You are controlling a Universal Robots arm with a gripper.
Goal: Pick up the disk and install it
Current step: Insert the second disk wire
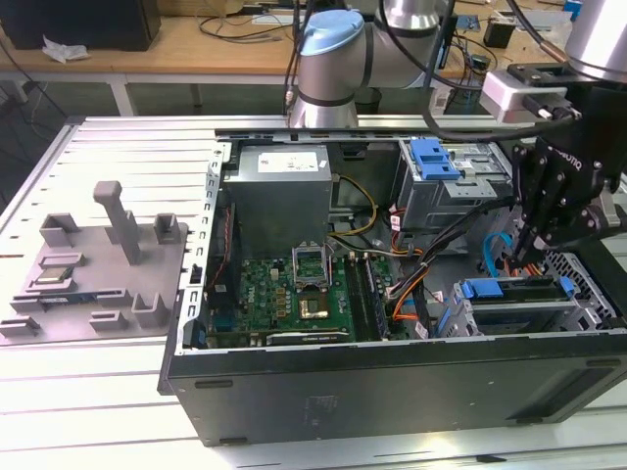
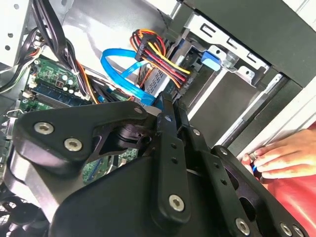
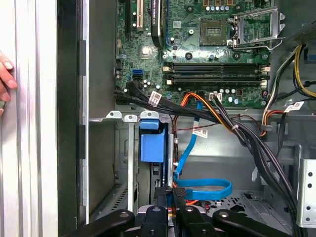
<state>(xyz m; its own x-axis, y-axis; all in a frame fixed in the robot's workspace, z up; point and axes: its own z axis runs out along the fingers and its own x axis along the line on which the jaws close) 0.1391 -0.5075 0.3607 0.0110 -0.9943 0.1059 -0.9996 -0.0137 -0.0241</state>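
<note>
Findings:

1. In the exterior view, the open computer case (image 1: 392, 382) lies on its side on the table (image 1: 88, 392). The gripper (image 1: 526, 257) points down into the case at about 3 o'clock from the motherboard (image 1: 294, 294).
2. Jaws: in both wrist views the fingers (image 3: 163, 195) stand narrow, almost together, with nothing visible between them.
3. The disk (image 1: 505, 294) sits edge-on in the drive bay (image 1: 549, 318) in the case's 4 o'clock corner, with its blue carrier frame showing. It lies just off the fingertips at roughly 7 o'clock, apart from them. In the first wrist view the disk's blue tab (image 3: 149, 147) stands in the bay, near the jaws and not between them.
4. A blue flat cable (image 3: 207, 190) loops just beside the fingertips.
5. The grey fixture tray (image 1: 98, 264) lies outside the case, at its 9 o'clock.
6. A person's hand (image 2: 281, 158) is over the table beside the case.
</note>
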